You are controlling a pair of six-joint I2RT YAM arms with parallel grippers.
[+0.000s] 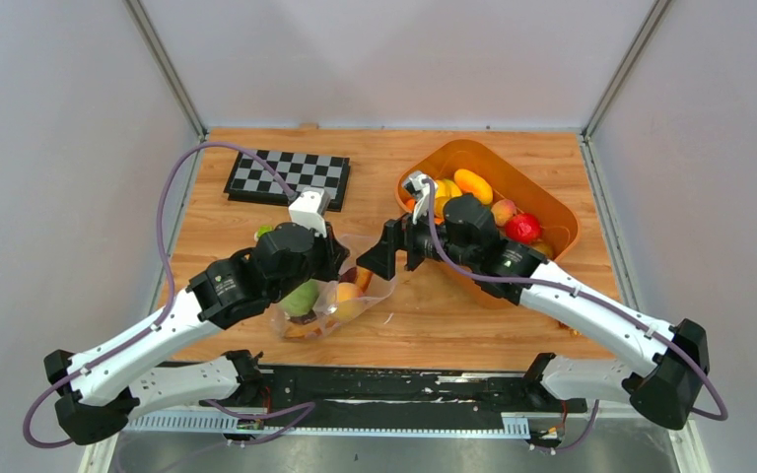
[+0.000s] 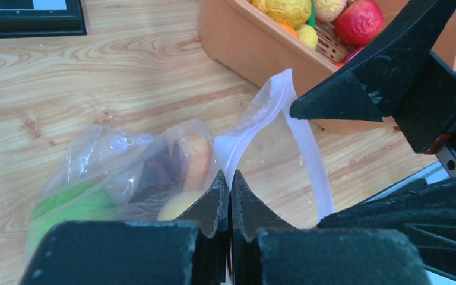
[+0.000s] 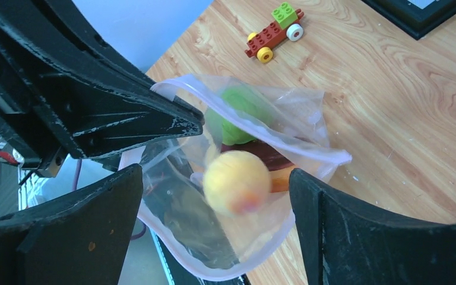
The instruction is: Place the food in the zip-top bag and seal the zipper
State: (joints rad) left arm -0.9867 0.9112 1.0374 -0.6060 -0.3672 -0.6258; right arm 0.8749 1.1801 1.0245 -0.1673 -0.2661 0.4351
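Left end effector (image 2: 230,196) is clamped shut on the zipper (image 2: 309,148), propping the zip-top bag (image 1: 330,305) open near the bench's (image 1: 453,315) near edge, left of centre.

The strip runs from that pinch toward the orange tub (image 1: 552,212).

Right end effector (image 1: 375,261) is spread wide and grips nothing, directly over the mouth. The peach (image 3: 236,183) is below it, inside the opening.

Remaining food (image 1: 522,227) sits in the tub, and the right one is nearer.

The peach is blurred, and the bag's far side is covered from above.

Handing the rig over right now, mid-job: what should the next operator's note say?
Left pincer: shut on the mouth edge of the zip-top bag, holding it open.
Right pincer: open over the mouth, holding nothing.
In the bag: green fruit, yellow fruit, maroon slice.
In the orange tub: red apple and more fruit.
To do: load the rest, press the zipper shut.
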